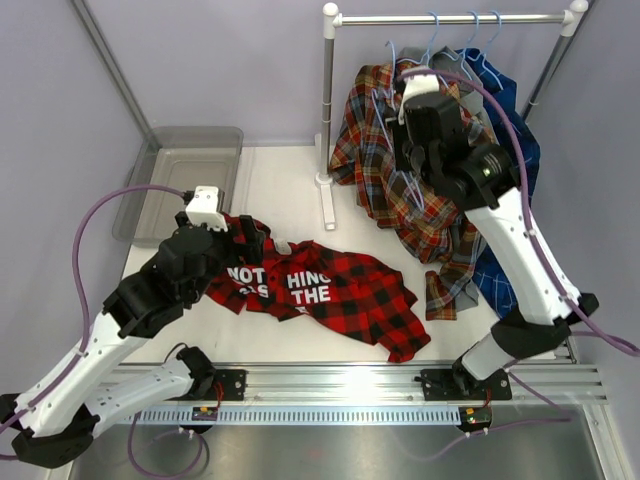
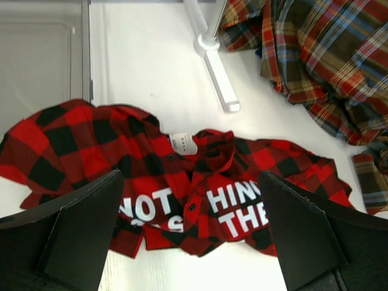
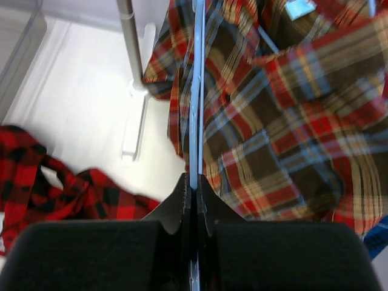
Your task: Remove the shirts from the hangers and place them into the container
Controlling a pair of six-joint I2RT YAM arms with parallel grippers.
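The red-black plaid shirt (image 1: pixel 330 290) with white lettering lies crumpled on the table, off any hanger. My left gripper (image 2: pixel 191 177) hovers open high above its collar (image 2: pixel 200 151), holding nothing. The orange-red-blue plaid shirt (image 1: pixel 368 150) hangs on the rack with a blue plaid shirt (image 1: pixel 512 120) behind it. My right gripper (image 3: pixel 194 182) is shut on the thin light-blue hanger wire (image 3: pixel 195 91) in front of that orange plaid shirt (image 3: pixel 291 121). The translucent grey container (image 1: pixel 190 132) stands at the far left, with nothing in it.
A white clothes rack has its top rail (image 1: pixel 450 18), post (image 1: pixel 328 100) and foot (image 1: pixel 328 205) at the back middle. Several hanger hooks (image 1: pixel 470 30) hang on the rail. A metal rail (image 1: pixel 330 380) runs along the near table edge.
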